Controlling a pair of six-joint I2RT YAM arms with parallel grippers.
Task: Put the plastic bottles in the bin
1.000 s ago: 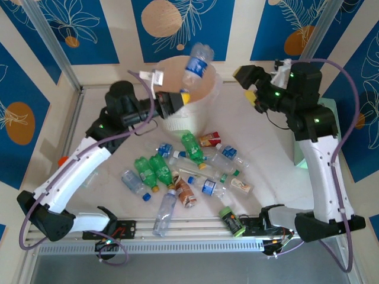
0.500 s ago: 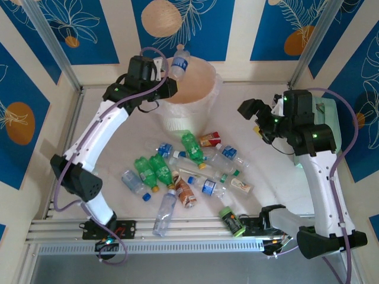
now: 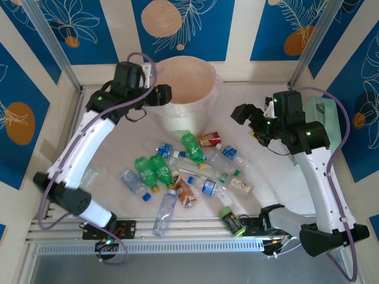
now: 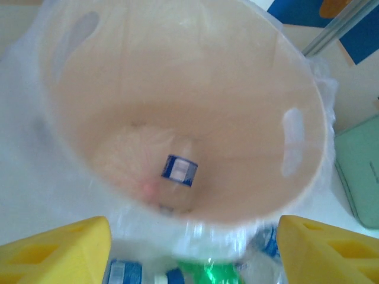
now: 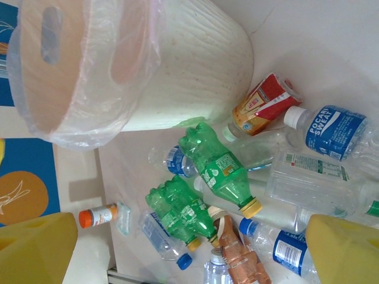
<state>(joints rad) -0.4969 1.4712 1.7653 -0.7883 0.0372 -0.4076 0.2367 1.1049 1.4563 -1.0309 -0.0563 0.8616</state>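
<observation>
1. Left wrist view, nearest first: my left pincer [image 4: 195, 245] is standing spread wide. Its yellow fingers [image 4: 59, 248] are sitting at 7 and 5 o'clock with nothing between them. It is hanging over the mouth of the bin [image 4: 237, 89], which I judge to be the right place to let go. Past the crinkled bag liner [image 4: 195, 228], a blue-labelled bottle [image 4: 179, 170] is lying on the bin floor near the centre, so I am counting that one as delivered.
2. Right wrist view: my right pincer [image 5: 189, 248] is gaping too and carrying nothing. It is looking down on the plastic bottles [image 5: 237, 195] piled below. A green bottle [image 5: 222, 171] with a yellow cap is lying closest to its centre line. A red-and-yellow container [image 5: 263, 103] is resting farther off, just beside the bin's ribbed wall at 2 o'clock. I am keeping these jaws wide because, as I judge it, this arm is lining up the next pick.
3. Top external view: a dark bottle with a green cap [image 3: 232, 220] is lying alone by the near rail at 6 o'clock. The main heap is sprawling mid-table, and the bin is standing at 12 o'clock of it. My left pincer is hovering at 9 o'clock of the rim, and my right is waiting well apart at 3 o'clock. Most of the job is remaining.
</observation>
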